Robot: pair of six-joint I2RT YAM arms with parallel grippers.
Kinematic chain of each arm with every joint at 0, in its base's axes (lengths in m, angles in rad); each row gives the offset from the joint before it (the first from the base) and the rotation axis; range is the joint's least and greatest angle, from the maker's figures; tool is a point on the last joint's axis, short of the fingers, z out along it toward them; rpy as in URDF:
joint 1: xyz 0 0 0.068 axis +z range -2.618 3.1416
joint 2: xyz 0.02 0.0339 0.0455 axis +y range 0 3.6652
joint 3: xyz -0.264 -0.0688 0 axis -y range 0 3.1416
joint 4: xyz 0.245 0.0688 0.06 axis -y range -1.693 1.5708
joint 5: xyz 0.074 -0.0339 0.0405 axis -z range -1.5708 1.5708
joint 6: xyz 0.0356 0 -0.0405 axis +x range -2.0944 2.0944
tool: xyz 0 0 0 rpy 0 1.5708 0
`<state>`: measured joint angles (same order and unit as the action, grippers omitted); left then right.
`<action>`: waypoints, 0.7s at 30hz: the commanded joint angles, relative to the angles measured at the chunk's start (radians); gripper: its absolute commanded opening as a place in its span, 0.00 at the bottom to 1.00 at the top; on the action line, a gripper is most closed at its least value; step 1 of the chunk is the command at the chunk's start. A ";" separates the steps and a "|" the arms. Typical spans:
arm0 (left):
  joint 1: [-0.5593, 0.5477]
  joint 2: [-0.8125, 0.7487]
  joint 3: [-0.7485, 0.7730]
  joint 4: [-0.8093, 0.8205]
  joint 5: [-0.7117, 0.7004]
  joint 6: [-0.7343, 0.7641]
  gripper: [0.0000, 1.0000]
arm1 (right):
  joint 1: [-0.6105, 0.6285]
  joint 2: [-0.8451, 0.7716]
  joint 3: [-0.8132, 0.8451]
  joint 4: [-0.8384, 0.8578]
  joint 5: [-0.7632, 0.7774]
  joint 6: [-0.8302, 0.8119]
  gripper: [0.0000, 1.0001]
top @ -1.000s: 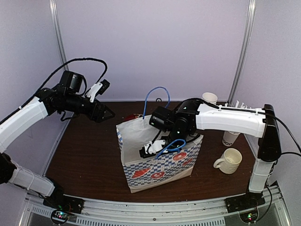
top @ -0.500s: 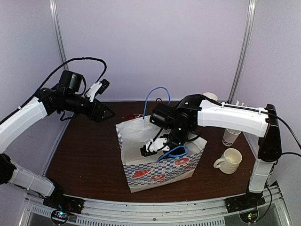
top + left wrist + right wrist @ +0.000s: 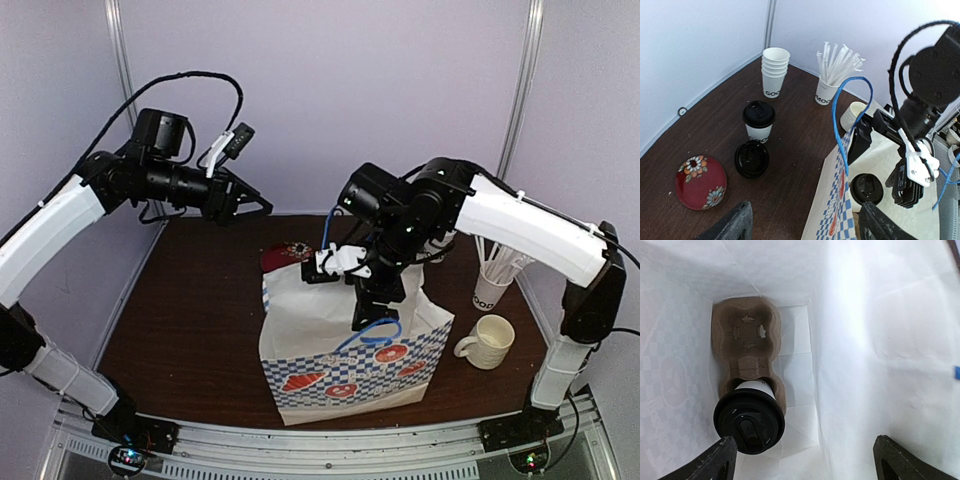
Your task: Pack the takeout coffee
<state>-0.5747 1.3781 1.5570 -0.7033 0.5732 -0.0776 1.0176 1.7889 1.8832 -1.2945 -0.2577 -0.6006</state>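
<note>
A white bag (image 3: 345,345) with blue checks and blue handles stands mid-table. Inside it lies the brown pulp carrier (image 3: 742,340), with one black-lidded white cup (image 3: 749,422) in its right slot; the left slot is empty. That cup's lid also shows in the left wrist view (image 3: 866,187). My right gripper (image 3: 372,308) hangs open and empty at the bag's mouth, above the cup (image 3: 807,465). A second lidded "GOOD" cup (image 3: 759,120) stands on the table behind the bag. My left gripper (image 3: 262,205) is open and empty, raised high to the bag's back left (image 3: 805,230).
A loose black lid (image 3: 751,158) and a red flowered bowl (image 3: 701,181) lie near the second cup. A stack of lidless cups (image 3: 775,70), a cup of straws (image 3: 830,90) and a cream mug (image 3: 487,340) stand to the right and back.
My right gripper has risen from deep in the bag to its mouth. My left arm has lifted and swung right. The bag has shifted slightly.
</note>
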 commanded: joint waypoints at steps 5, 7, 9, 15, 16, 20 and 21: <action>-0.164 0.195 0.190 -0.137 -0.003 0.111 0.76 | -0.060 -0.090 0.028 -0.053 -0.097 -0.032 1.00; -0.189 0.218 0.209 -0.147 0.019 0.113 0.76 | -0.067 -0.126 0.028 -0.063 -0.128 -0.053 0.99; -0.209 0.244 0.232 -0.158 0.025 0.113 0.76 | -0.076 -0.167 0.027 -0.068 -0.151 -0.078 0.99; -0.232 0.342 0.312 -0.160 -0.033 0.082 0.71 | -0.131 -0.247 0.073 -0.130 -0.238 -0.142 0.98; -0.232 0.354 0.321 -0.149 -0.030 0.081 0.69 | -0.144 -0.255 0.085 -0.146 -0.257 -0.152 0.98; -0.232 0.410 0.373 -0.131 0.032 0.047 0.58 | -0.200 -0.299 0.132 -0.192 -0.304 -0.178 0.98; -0.232 0.423 0.387 -0.130 0.051 0.047 0.50 | -0.217 -0.313 0.137 -0.192 -0.311 -0.178 0.97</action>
<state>-0.8074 1.7607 1.8801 -0.8677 0.5655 -0.0116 0.8494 1.5219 1.9808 -1.4265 -0.4931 -0.7403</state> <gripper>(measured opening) 0.599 0.978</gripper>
